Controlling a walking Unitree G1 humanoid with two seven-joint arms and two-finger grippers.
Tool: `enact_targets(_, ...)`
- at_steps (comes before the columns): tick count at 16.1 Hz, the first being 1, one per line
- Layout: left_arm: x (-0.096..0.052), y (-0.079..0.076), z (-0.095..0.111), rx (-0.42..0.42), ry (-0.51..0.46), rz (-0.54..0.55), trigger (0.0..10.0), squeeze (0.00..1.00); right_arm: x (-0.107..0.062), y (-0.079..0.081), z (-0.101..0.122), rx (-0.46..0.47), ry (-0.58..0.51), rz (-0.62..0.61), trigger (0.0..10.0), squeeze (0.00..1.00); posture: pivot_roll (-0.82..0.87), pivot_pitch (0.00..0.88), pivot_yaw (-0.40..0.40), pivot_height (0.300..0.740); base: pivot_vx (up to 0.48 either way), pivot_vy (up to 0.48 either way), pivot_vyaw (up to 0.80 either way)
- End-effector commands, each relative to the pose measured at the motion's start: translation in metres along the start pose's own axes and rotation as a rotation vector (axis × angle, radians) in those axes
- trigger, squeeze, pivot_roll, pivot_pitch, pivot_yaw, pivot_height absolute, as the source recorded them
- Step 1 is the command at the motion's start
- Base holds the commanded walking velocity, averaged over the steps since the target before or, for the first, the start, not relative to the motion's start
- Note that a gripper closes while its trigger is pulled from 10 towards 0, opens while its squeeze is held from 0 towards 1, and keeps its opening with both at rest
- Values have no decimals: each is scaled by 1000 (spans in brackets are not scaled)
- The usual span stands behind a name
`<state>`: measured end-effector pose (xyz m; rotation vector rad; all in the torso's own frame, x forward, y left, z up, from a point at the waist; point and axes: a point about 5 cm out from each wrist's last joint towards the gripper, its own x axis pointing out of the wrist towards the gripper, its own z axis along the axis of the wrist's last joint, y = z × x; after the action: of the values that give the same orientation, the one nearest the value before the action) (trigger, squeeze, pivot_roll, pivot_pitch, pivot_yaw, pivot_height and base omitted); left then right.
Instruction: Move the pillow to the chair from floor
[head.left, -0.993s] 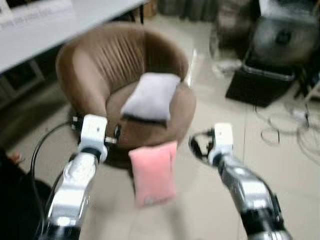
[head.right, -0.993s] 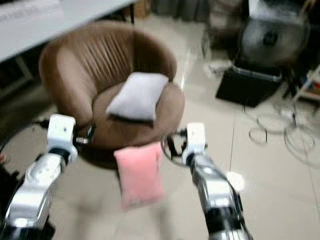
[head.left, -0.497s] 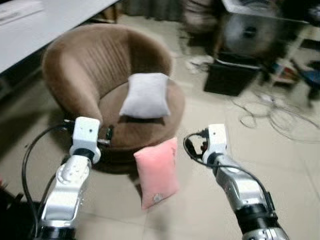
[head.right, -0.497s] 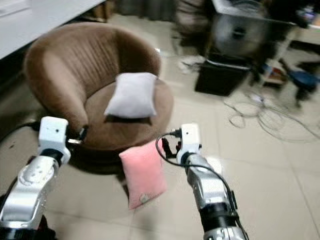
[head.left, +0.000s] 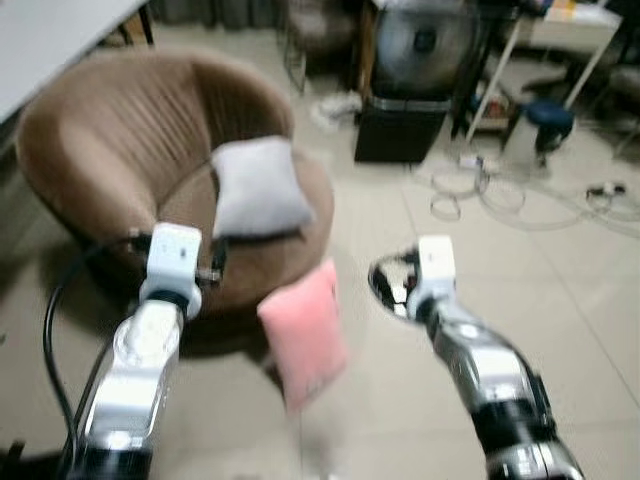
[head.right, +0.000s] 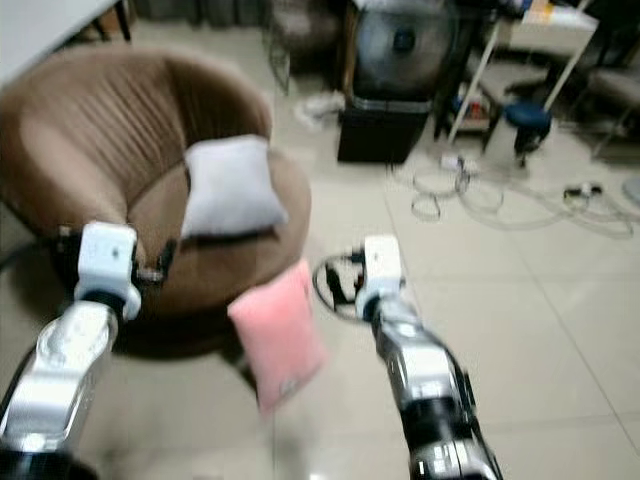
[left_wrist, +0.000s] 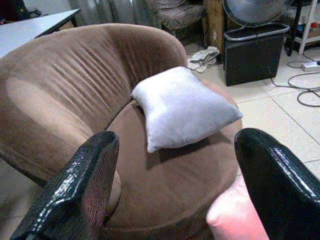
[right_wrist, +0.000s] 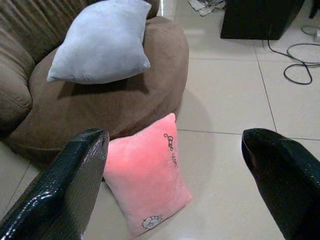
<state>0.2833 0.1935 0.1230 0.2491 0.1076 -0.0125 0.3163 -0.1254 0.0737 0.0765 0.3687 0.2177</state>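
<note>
The right gripper (right_wrist: 172, 165) hangs above the floor with its two black fingers spread wide apart and nothing between them. Just below and ahead of it, toward its left finger, the pink pillow (right_wrist: 146, 174) stands on the tiled floor (right_wrist: 235, 105), propped against the front of the brown round armchair (right_wrist: 165, 65). The pillow's long axis runs roughly upright but tilted, its top corner leaning in toward the chair seat and its lower edge resting on the tiles; small dark lettering sits near the upper edge and a little printed figure near the bottom, though the print is too small to read. Beyond it, on the seat, lies a grey pillow (right_wrist: 102, 42). The left gripper (left_wrist: 175, 185) is likewise splayed and empty, held in front of the chair, the grey pillow straight ahead between its fingers and a corner of the pink pillow beside its right finger. Farther off stand a black bin (head.left: 398, 128), a fan (head.left: 425, 40) and loose cables (head.left: 480, 195), all somewhat blurred.
</note>
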Motion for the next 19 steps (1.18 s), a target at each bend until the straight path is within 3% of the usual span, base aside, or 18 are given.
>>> enact_targets(1,1,-7,2,-23,-13,-8,10000,0,-2,-11,-4,-8,17,-31,10000,0,142,0,-22,740,0,0,0)
enact_targets(3,1,-6,0,-23,-3,0,10000,0,-2,-11,-4,-16,15,-30,10000,0,141,0,-24,740,0,0,0)
enact_targets(5,-2,-2,-16,-3,15,22,10000,0,-1,-12,-3,-106,13,-9,10000,0,140,0,-24,740,0,0,0)
enact_targets(6,-5,4,-31,-30,43,43,10000,0,0,-16,-6,-173,20,0,10000,0,133,0,-22,740,0,0,0)
enact_targets(8,-8,9,-49,-109,81,62,10000,0,1,-27,-18,-203,46,-20,10000,0,135,0,-26,740,0,0,0)
enact_targets(10,-9,6,-53,-122,88,47,10000,0,0,-34,-31,-224,87,-42,10000,0,135,0,-26,740,0,0,0)
enact_targets(11,-11,2,-55,-82,90,21,10000,0,-1,-34,-38,-235,105,-36,10000,0,135,0,-26,740,0,0,0)
enact_targets(15,-11,1,-58,-64,61,-17,10000,0,1,-23,-40,-212,73,35,10000,0,134,0,-24,740,246,0,0)
enact_targets(19,-13,0,-60,-46,58,-41,10000,0,2,-18,-45,-263,80,79,10000,0,147,0,-35,740,247,0,0)
